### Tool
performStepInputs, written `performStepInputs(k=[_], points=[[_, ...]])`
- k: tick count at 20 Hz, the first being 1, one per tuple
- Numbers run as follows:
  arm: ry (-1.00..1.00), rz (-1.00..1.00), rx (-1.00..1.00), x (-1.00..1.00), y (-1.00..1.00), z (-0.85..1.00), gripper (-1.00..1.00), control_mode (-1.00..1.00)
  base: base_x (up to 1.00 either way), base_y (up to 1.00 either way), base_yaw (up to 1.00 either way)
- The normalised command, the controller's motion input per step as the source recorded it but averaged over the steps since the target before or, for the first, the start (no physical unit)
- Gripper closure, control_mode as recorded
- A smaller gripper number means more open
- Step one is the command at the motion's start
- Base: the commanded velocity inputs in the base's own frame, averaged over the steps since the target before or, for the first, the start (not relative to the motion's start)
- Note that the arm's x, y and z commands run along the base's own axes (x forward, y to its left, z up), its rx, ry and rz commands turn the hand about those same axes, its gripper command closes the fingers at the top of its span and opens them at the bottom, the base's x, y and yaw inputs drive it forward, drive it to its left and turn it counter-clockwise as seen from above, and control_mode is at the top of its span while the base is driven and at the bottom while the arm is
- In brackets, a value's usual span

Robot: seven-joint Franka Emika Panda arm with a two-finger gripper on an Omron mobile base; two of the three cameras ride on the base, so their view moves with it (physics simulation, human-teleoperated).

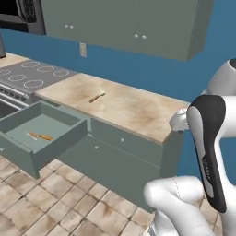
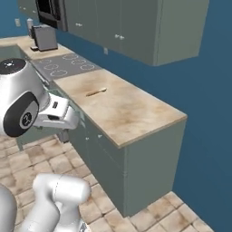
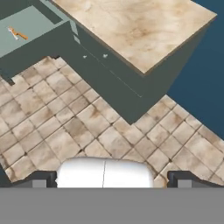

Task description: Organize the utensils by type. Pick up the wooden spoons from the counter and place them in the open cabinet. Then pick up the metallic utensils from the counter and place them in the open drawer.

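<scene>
One wooden spoon (image 1: 97,97) (image 2: 96,92) lies on the beige marble counter (image 1: 133,113) (image 2: 131,113) (image 3: 131,26), near its back left part. The drawer (image 1: 27,152) (image 3: 30,46) stands pulled out at the left. On its floor lie a small pale metallic utensil (image 1: 41,136) (image 3: 17,33) and an orange-handled one. My gripper (image 3: 111,179) hangs open and empty over the tiled floor, in front of the counter's right end and well away from the spoon. The open cabinet is out of view.
Grey-green wall cabinets (image 1: 138,27) (image 2: 113,27) with shut doors hang above the counter. A stove top (image 1: 27,76) (image 2: 68,65) adjoins the counter on the left, with a microwave (image 1: 20,16) above it. Tiled floor (image 3: 87,127) lies before the base cabinets (image 1: 115,161).
</scene>
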Motion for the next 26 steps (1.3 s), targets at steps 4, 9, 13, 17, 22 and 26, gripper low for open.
performStepInputs(k=[4, 9, 13, 17, 22, 26], points=[[0.00, 0.00, 0.00, 0.00, 0.00, 0.00, -1.00, 1.00, 0.70, 0.36, -0.15], [0.00, 0.00, 0.00, 0.00, 0.00, 0.00, -1.00, 1.00, 0.61, 0.39, -0.21], [0.00, 0.00, 0.00, 0.00, 0.00, 0.00, -1.00, 1.00, 0.74, 0.19, -0.21], [0.00, 0.00, 0.00, 0.00, 0.00, 0.00, -1.00, 1.00, 0.63, 0.16, -0.27], [0.00, 0.00, 0.00, 0.00, 0.00, 0.00, -1.00, 1.00, 0.27, 0.22, -0.29], [0.00, 0.00, 0.00, 0.00, 0.00, 0.00, -1.00, 1.00, 0.16, 0.23, -0.30]])
